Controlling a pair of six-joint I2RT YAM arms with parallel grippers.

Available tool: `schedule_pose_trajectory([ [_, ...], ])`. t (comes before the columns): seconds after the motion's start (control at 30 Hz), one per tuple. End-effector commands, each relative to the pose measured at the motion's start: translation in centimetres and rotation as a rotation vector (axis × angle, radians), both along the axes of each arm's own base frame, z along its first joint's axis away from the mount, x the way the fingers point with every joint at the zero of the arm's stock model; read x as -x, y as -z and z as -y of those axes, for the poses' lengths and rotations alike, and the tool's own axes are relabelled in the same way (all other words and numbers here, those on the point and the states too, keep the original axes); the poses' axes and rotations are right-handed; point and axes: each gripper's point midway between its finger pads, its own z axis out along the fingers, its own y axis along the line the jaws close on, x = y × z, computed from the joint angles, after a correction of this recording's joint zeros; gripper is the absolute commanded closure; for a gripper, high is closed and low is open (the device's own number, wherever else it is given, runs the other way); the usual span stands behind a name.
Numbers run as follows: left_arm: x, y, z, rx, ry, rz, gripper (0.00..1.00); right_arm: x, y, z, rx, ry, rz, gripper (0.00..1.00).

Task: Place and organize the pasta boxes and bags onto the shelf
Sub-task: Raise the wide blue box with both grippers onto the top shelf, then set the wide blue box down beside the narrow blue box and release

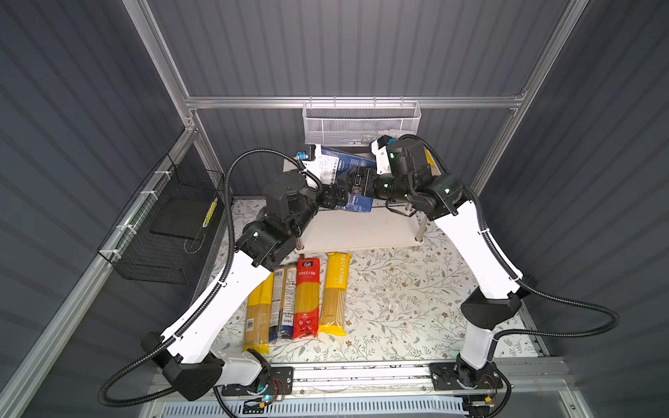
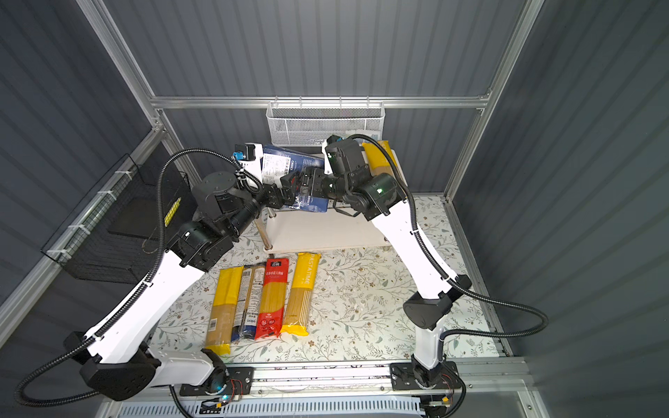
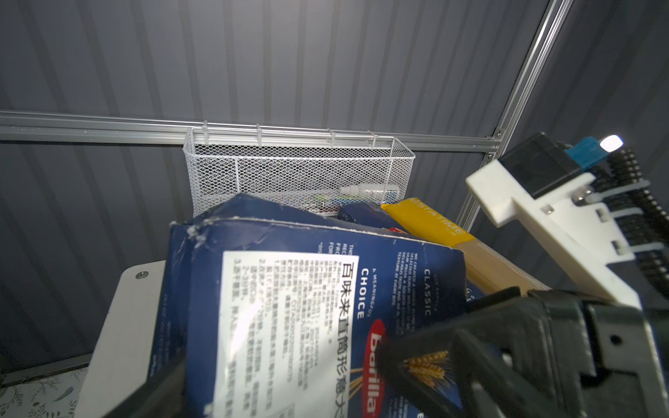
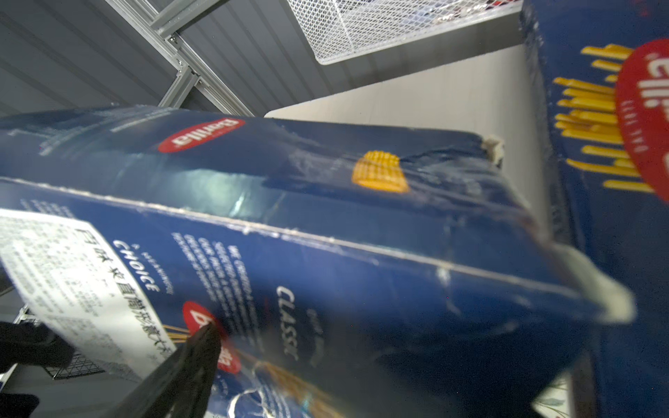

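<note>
Spaghetti bags [image 1: 306,296], four slim ones, are laid on the floral mat [image 1: 391,300] before the two-tier white shelf [image 1: 362,231] in both top views; the wide dark blue Barilla cardboard box [image 1: 356,203] is held tilted over its top board between left gripper [image 1: 335,197] and right gripper [image 1: 349,182], with a yellow-ended clear bag [image 2: 374,153] lying on that board. From the left wrist, blurred items are seen inside the white mesh basket [image 3: 300,173]; whether the left gripper is clamped cannot be told. From the right wrist, the right gripper is clamped across the box, near the narrow blue Barilla box [image 4: 597,144].
</note>
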Motion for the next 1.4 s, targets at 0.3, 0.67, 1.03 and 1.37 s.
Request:
schedule_pose_trajectory([
  [0.3,4.3,4.0,9.7,-0.034,0.491,-0.099,0.00,1.8,-13.0,-5.3,-0.418,-0.218,0.330,0.12],
  [0.67,1.0,6.0,8.4,-0.045,0.430,-0.120,0.00,-0.3,-12.3,-5.6,-0.444,-0.196,0.322,0.12],
  [1.03,-3.5,8.1,5.1,0.006,0.372,-0.190,0.00,-2.4,-10.6,-5.8,-0.438,-0.181,0.290,0.12],
  [1.37,-5.0,6.2,3.4,-0.031,0.310,-0.158,0.00,-3.3,-10.0,-5.3,-0.398,-0.160,0.293,0.11],
])
